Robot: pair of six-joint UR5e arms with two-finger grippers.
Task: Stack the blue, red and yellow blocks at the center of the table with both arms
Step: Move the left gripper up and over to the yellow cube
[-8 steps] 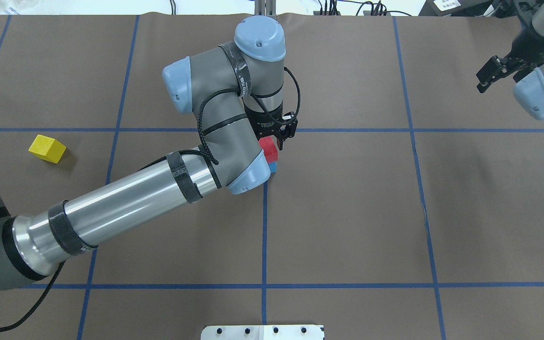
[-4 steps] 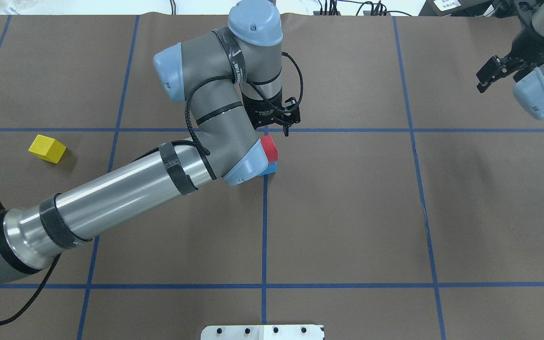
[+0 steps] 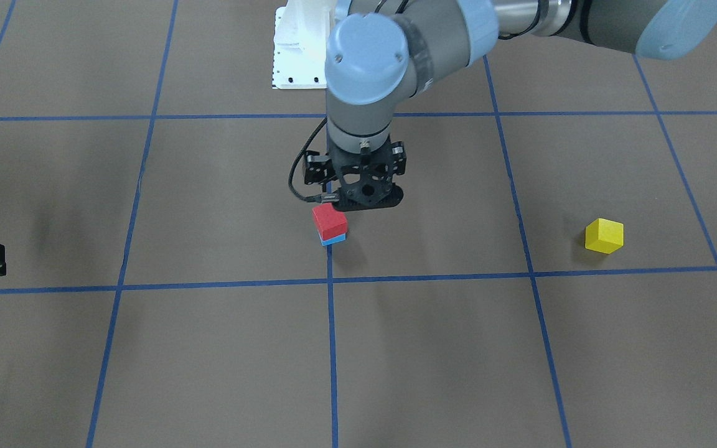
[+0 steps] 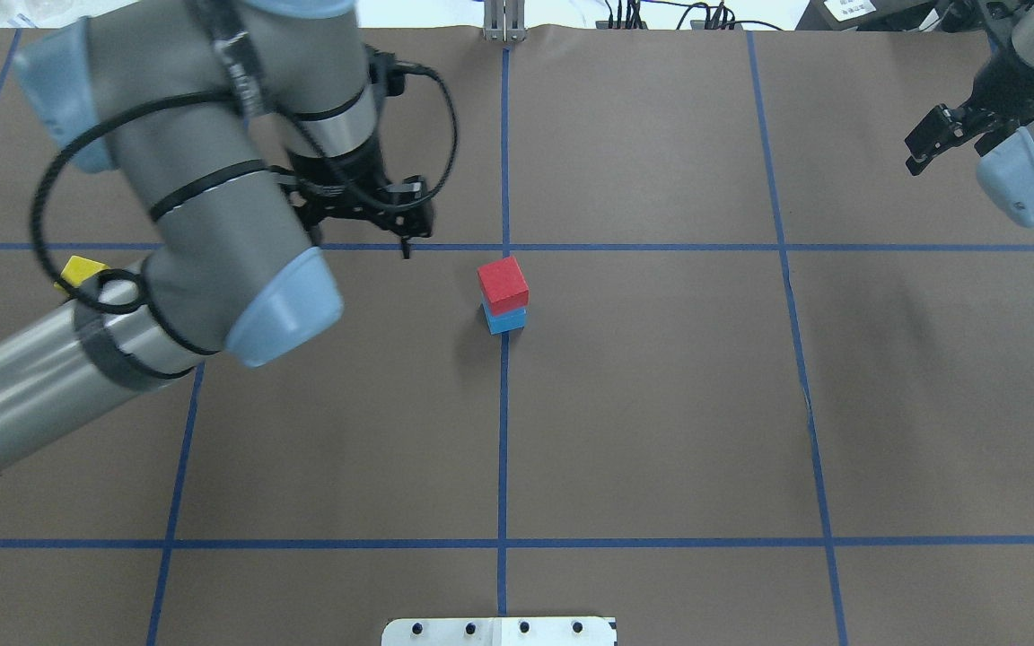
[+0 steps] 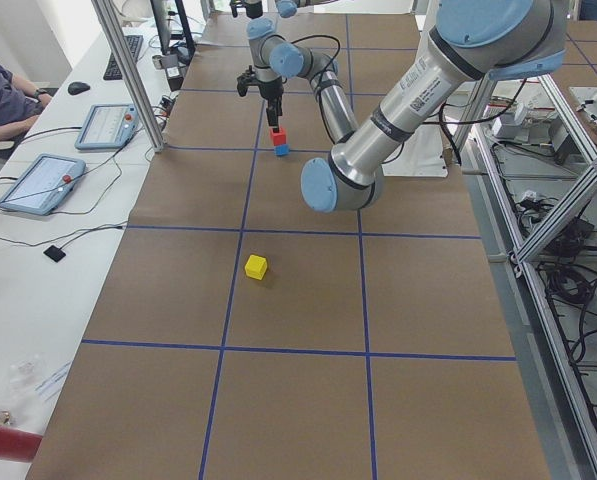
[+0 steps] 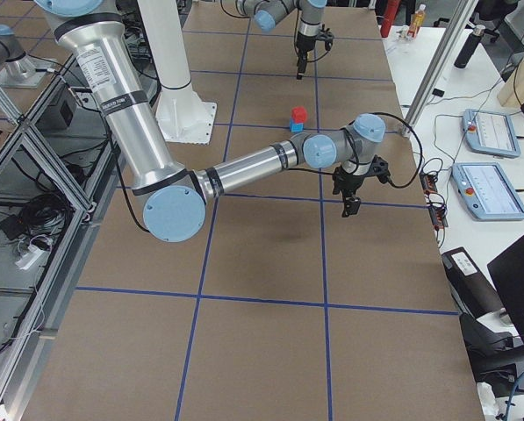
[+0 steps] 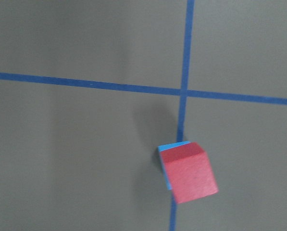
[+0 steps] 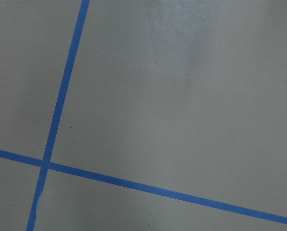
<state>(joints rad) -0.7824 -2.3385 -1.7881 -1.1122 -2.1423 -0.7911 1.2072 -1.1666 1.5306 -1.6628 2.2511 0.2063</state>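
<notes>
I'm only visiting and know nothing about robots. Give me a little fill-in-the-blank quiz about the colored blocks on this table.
1. The red block rests directly on top of the ___ block.
2. The yellow block lies by itself on the robot's ___ side.
3. The stack holds just ___ blocks right now.
Missing words: blue; left; two.

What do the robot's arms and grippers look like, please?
The left arm and right arm have silver tubes, grey joints and pale blue caps. The left one wears black tape bands and a looping black cable. The left gripper and right gripper are black.
</notes>
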